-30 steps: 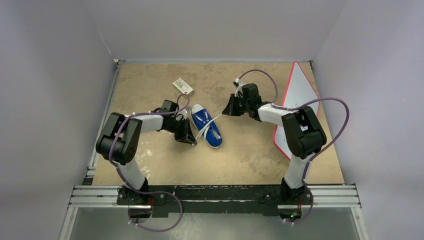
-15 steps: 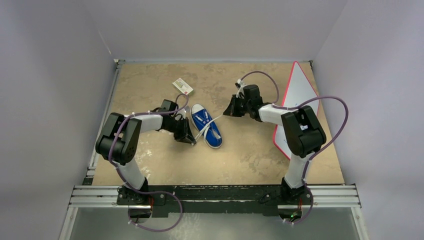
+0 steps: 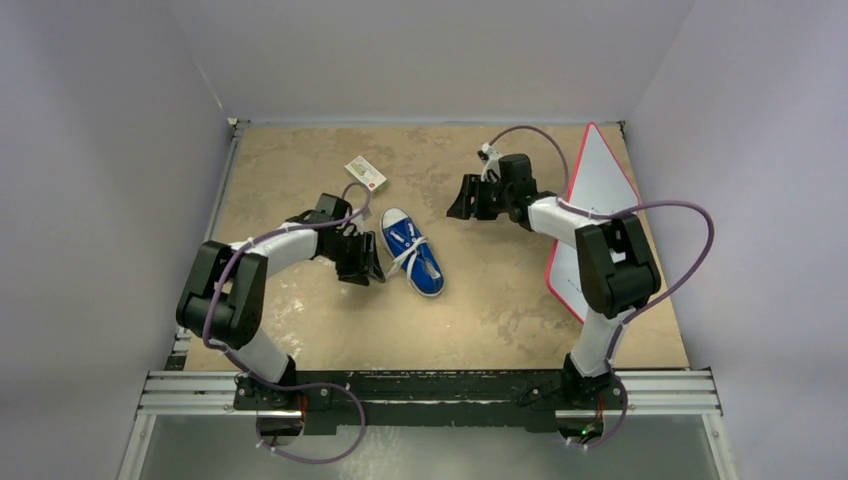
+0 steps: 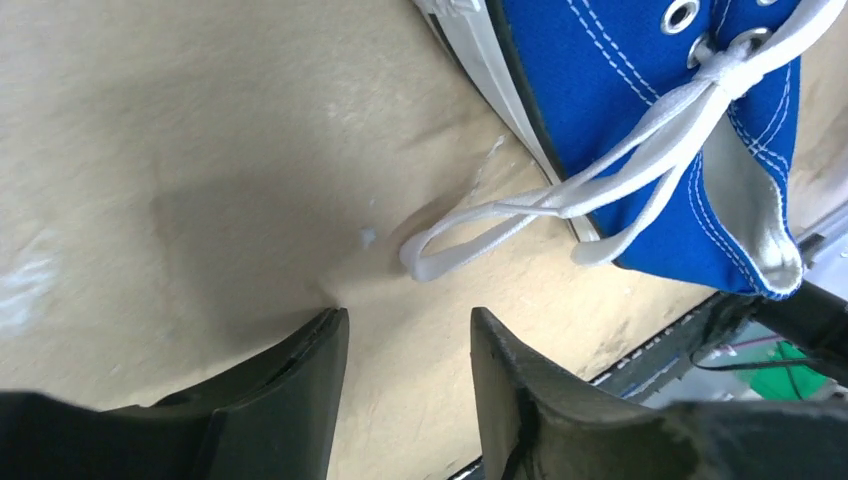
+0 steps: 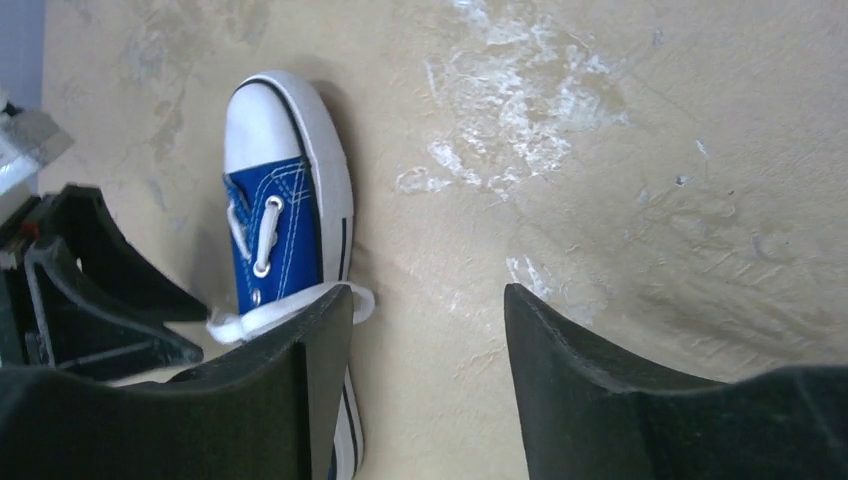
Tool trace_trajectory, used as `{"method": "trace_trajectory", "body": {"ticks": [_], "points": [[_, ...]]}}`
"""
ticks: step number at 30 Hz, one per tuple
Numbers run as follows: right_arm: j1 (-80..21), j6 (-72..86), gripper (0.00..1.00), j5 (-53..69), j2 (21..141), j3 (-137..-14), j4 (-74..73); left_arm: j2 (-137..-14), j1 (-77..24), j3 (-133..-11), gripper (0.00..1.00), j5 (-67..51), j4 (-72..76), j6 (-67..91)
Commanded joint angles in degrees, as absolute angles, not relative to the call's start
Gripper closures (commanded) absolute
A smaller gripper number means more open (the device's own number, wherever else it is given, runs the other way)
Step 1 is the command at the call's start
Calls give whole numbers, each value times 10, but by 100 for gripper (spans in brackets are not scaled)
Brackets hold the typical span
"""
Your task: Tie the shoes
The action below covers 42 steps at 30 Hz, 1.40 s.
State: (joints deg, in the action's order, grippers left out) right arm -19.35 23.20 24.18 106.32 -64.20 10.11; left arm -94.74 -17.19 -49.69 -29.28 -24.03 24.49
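Left pincer and right pincer both gape empty. The laces, taut a second ago, lie slack across the sneaker. The knot is probably finished.

A robotics lab test cell: plain pale grey partition walls box in a scuffed beige mottled desk, a silver aluminium rail along its near edge carries two black-and-white robot arms, and loose purple cables loop from their joints
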Motion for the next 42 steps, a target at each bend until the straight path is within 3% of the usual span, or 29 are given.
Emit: {"method": "trace_trajectory", "body": {"ticks": [1,3,4,5,6,10,15,19,24,30,33,36,39,42], "points": [[-193,149,36,300,996,-694,7,-893,-165,-510,49,-214,-274,208],[-193,111,28,301,975,-709,-42,-873,-165,-508,47,-205,-269,214],[-193,94,11,298,961,-714,-60,-864,-165,-509,46,-201,-267,215],[-193,80,2,293,948,-719,-77,-855,-165,-510,45,-200,-262,218],[-193,69,1,288,934,-722,-97,-847,-165,-510,45,-206,-250,220],[-190,62,1,312,881,-711,-103,-847,-165,-512,56,-267,-178,257],[-188,118,1,267,876,-720,-139,-895,-173,-525,52,-329,-111,293],[-185,18,1,408,940,-800,-276,-928,-176,-544,51,-346,-102,287],[-186,66,1,458,901,-741,-189,-963,-179,-564,57,-361,-109,277],[-186,71,1,413,879,-741,-182,-985,-189,-571,62,-366,-113,274],[-185,71,1,389,876,-751,-183,-996,-194,-576,75,-369,-115,269],[-186,57,1,389,888,-765,-206,-988,-195,-570,81,-364,-116,267],[-186,49,1,390,891,-768,-222,-979,-195,-563,98,-354,-131,255],[-186,63,1,379,878,-753,-203,-972,-195,-553,100,-351,-146,248]]}}
